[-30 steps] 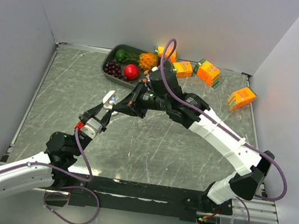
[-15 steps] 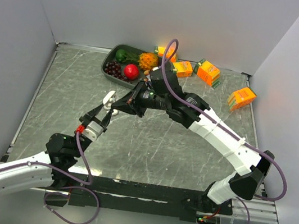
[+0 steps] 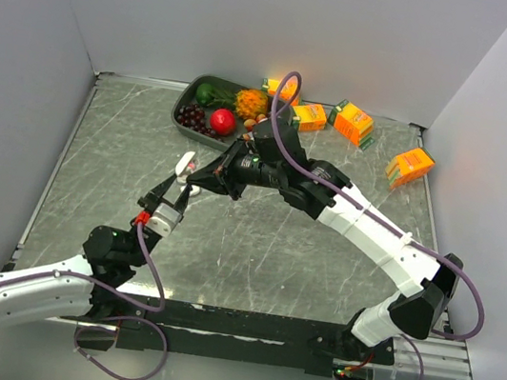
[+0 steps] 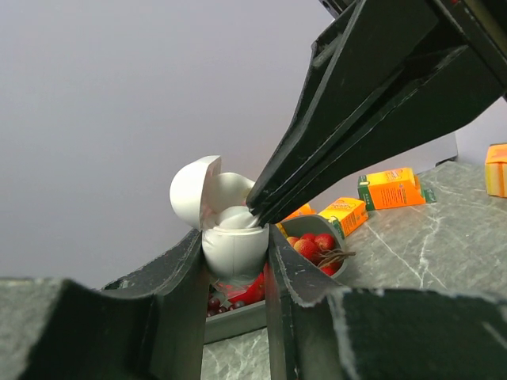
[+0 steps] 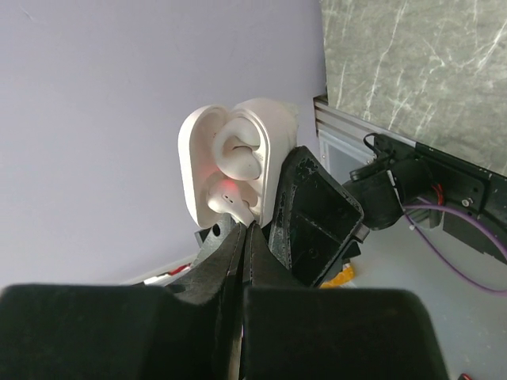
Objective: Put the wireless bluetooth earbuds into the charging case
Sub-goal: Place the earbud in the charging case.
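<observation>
My left gripper (image 3: 178,181) is shut on the white charging case (image 3: 184,164) and holds it above the table with the lid open. In the left wrist view the case body (image 4: 235,247) sits clamped between my two fingers (image 4: 181,269). My right gripper (image 3: 193,179) is shut, its tips together at the case's open mouth. In the right wrist view the case (image 5: 196,154) shows two white earbuds: one (image 5: 238,146) seated in the upper well, the other (image 5: 224,198), lit red, in the lower well. The right gripper's (image 5: 246,228) closed tips touch the lower earbud's end.
A dark tray (image 3: 191,95) of fruit stands at the back of the table. Orange cartons (image 3: 353,122) lie beside it, and one more (image 3: 409,165) lies at the right. Grey walls close off three sides.
The right gripper's tips have slid a little left to the case's mouth. The left arm has shifted slightly, with the case still held.
</observation>
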